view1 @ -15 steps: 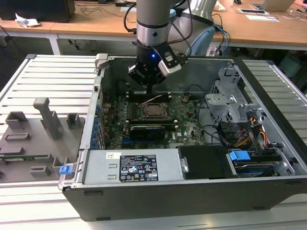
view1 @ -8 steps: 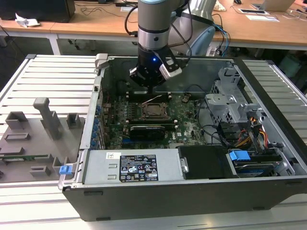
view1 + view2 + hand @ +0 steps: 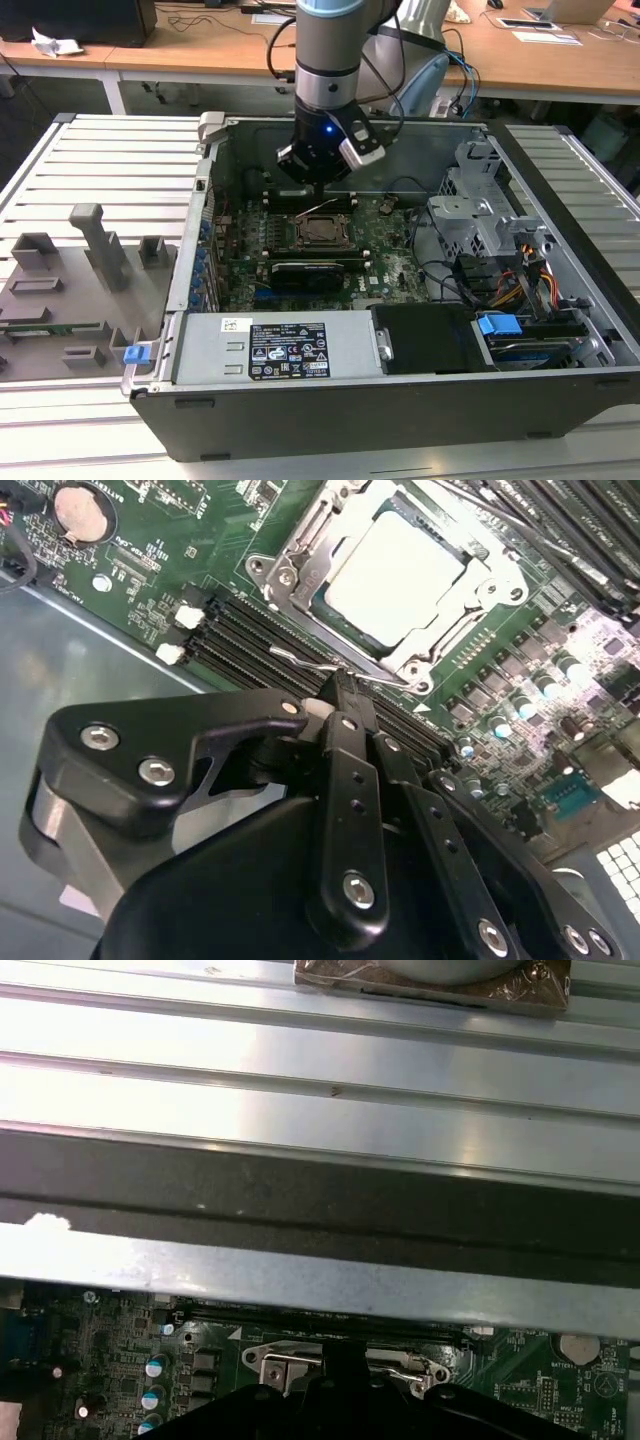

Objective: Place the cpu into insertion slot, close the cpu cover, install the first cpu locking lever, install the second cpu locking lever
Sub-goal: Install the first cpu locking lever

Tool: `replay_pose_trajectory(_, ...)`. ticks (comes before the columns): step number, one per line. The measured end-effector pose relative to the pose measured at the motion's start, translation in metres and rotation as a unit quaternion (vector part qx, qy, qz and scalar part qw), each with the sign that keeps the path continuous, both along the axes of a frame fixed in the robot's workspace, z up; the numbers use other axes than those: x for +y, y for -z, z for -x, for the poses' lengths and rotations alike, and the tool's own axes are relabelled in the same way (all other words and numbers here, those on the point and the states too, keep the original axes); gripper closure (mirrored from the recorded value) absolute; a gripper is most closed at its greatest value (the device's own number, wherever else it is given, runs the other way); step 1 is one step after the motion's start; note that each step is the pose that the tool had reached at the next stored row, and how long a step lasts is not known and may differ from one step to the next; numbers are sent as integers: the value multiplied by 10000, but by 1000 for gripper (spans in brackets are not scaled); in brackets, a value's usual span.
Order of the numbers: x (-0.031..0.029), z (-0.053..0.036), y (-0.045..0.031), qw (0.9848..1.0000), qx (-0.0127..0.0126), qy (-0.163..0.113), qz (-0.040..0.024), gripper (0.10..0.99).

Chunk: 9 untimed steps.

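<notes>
The cpu (image 3: 400, 565), a pale square chip, lies in the insertion slot (image 3: 322, 608) on the green motherboard. The cpu cover (image 3: 300, 555), a silver frame, lies flat around the chip. A thin wire locking lever (image 3: 295, 658) runs along the near side of the socket, with its hooked end sticking out past my fingertips. My gripper (image 3: 338, 692) is shut with nothing between the fingers, and the tips are touching or almost touching that lever. In the exterior view the gripper (image 3: 318, 186) hangs just behind the socket (image 3: 322, 232). In the first wrist view the fingertips (image 3: 340, 1355) stand over the cover (image 3: 290, 1368).
Black memory slots (image 3: 250, 630) run beside the socket. A black expansion card (image 3: 315, 270) lies in front of it. A grey drive cage (image 3: 480, 215) and cables fill the exterior view's right of the case. The power supply (image 3: 275, 348) sits at the front. A case wall (image 3: 320, 1180) is close by.
</notes>
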State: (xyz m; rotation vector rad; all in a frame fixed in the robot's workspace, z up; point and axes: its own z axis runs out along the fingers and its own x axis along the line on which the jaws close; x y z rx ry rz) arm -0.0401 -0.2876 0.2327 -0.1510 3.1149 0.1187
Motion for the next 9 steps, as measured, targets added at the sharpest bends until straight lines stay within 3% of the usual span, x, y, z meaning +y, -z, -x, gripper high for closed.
replay_pose_trajectory(9,60,-62,50,10000,-1,-2,-1,980)
